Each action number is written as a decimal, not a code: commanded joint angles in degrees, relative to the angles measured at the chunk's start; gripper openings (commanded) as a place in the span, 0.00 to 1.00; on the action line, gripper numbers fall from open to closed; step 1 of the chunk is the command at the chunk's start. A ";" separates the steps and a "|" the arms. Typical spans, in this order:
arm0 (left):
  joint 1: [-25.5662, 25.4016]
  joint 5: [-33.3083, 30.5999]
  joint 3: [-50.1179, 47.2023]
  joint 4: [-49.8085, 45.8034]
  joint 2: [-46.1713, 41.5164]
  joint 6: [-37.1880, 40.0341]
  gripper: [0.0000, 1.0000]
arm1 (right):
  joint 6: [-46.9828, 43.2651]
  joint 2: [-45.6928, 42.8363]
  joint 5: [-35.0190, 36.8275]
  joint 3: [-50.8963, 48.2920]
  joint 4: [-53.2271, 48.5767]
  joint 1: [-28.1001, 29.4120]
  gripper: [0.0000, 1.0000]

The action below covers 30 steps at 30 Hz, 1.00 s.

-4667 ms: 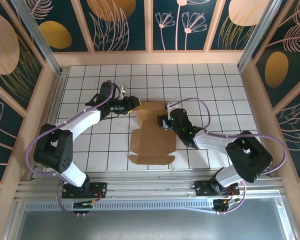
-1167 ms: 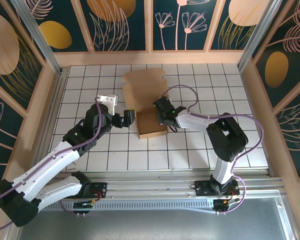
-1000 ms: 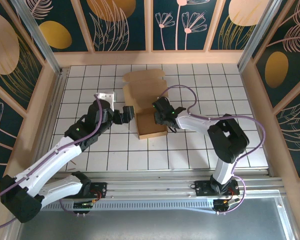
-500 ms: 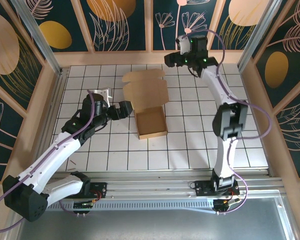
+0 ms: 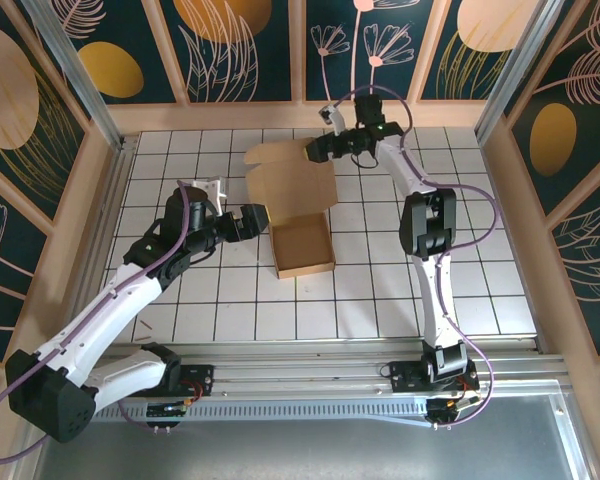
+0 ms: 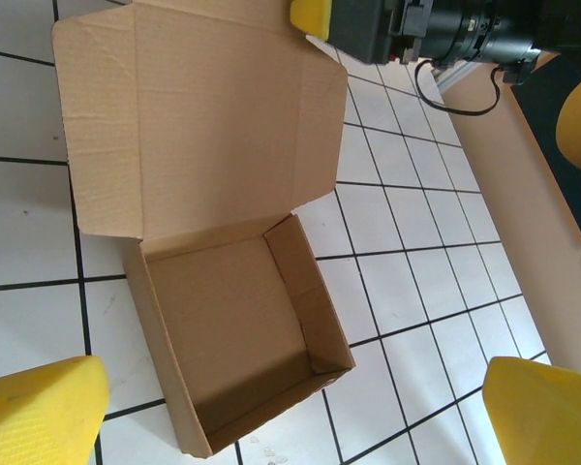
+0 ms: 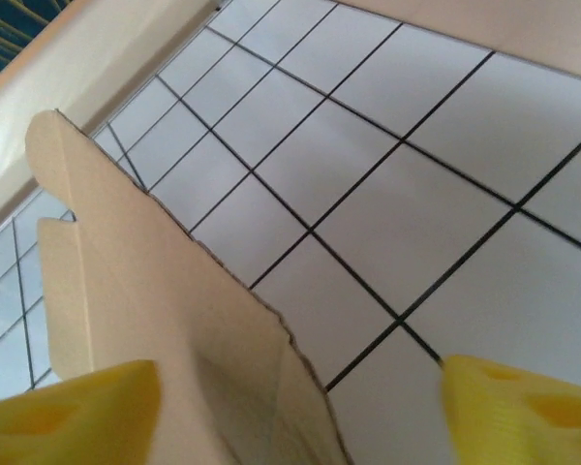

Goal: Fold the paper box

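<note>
The paper box (image 5: 303,248) sits on the white desk (image 5: 400,290), about in the middle of the tiles. It is plain brown cardboard with no print on it. The bottom part is folded up into a small, low, square tray with four short walls, and the tray is empty inside. The lid (image 5: 292,185) is open. It is joined to the tray's far wall and leans back, away from the arms. The lid has a thin flap down each side. In the right wrist view its far edge has a little round tab and a notch, and that edge is up off the tiles.

The left end effector (image 5: 252,221) is just beside the box's left wall. It points at the box and does not touch it. Its yellow fingers (image 6: 39,412) are spread wide apart, and they hold nothing.

The right end effector (image 5: 317,152) is at the far edge of the lid, past the tray. Its yellow fingers (image 7: 518,407) are spread apart too. The lid's edge pokes in between them, close to one finger. They are not pressed onto the cardboard.
</note>
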 commanded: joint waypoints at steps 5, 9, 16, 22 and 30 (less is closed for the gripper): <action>0.30 -4.73 0.62 -1.72 0.91 -4.07 0.99 | -0.04 -6.71 0.67 -4.75 1.44 0.32 0.38; 0.59 -7.10 -0.13 -1.33 0.95 -4.49 0.99 | -2.01 -13.43 3.21 -12.13 7.32 1.30 0.34; 4.99 -8.28 0.27 -1.50 1.78 -3.42 0.99 | -5.91 -29.91 3.20 -37.35 32.59 3.34 0.08; 8.81 -2.20 -0.55 3.81 5.41 5.17 0.94 | -9.60 -41.57 8.13 -60.43 56.93 5.03 0.00; 9.03 -3.03 -0.31 15.60 14.10 21.71 0.88 | -13.34 -43.20 7.34 -70.02 63.73 4.75 0.00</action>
